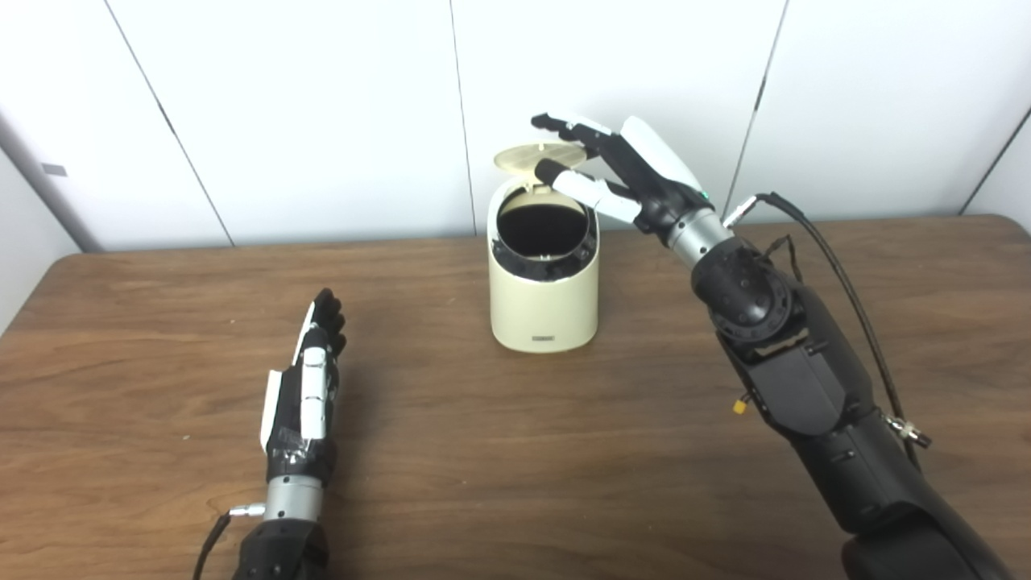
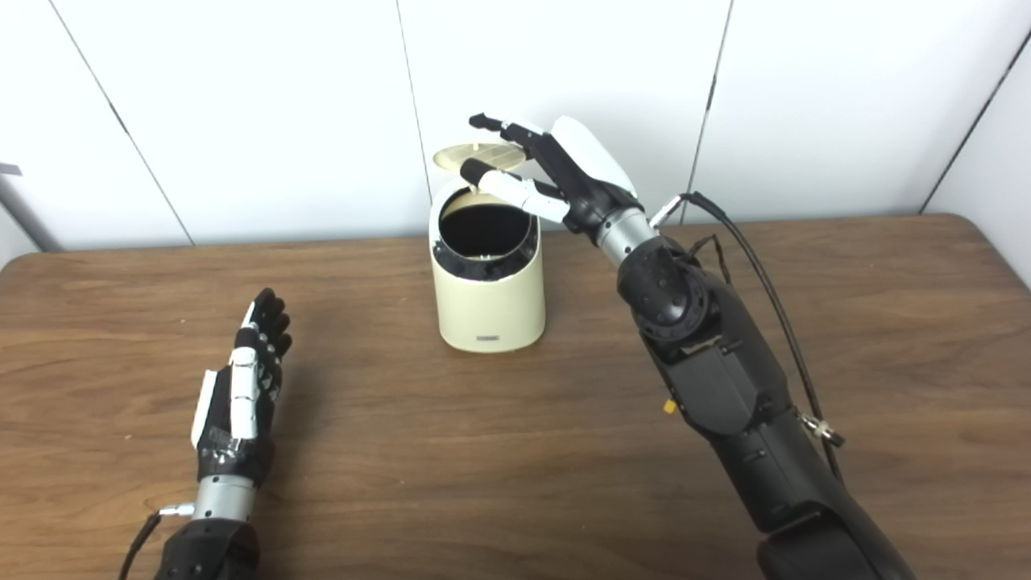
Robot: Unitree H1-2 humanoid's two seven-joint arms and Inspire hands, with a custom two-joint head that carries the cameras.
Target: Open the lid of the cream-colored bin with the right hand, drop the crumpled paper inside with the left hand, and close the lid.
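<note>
Left eye view: cream-colored cylindrical plastic bin (image 1: 544,302) stands upright mid-table on the brown wood-grain table (image 1: 515,467), near the back edge. Its round tan lid (image 1: 538,155) is tipped up on the rear hinge, mouth fully exposed, interior dark. Can't tell whether anything is inside.

Right hand (image 1: 624,173) is raised beside and above the bin's right rim, fingers spread apart. Upper fingers (image 1: 564,125) reach over the lid's top edge; the thumb sits just under the lid near the rim. Whether it's actually touching the lid or just hovering against it, I can't tell. It isn't clasped around anything.

Left hand (image 1: 306,379) lies low on the table, well apart from the bin on the left, fingers straight and close together, holding nothing.

Crumpled paper: not visible in either view. Not on the table, not in the left hand. Either it's already down in the dark bin or it's out of frame; can't confirm.

Judgement: lid-open step looks done. With the left hand empty and parked, the drop looks done too, so closing the lid is likely the step in hand.

Next move, as I read it: right hand presses the lid forward and down over the hinge until it seats on the rim, keeping the thumb clear of the mouth so it doesn't get pinched. Push downward rather than sideways; a light bin may slide or tip.
</note>
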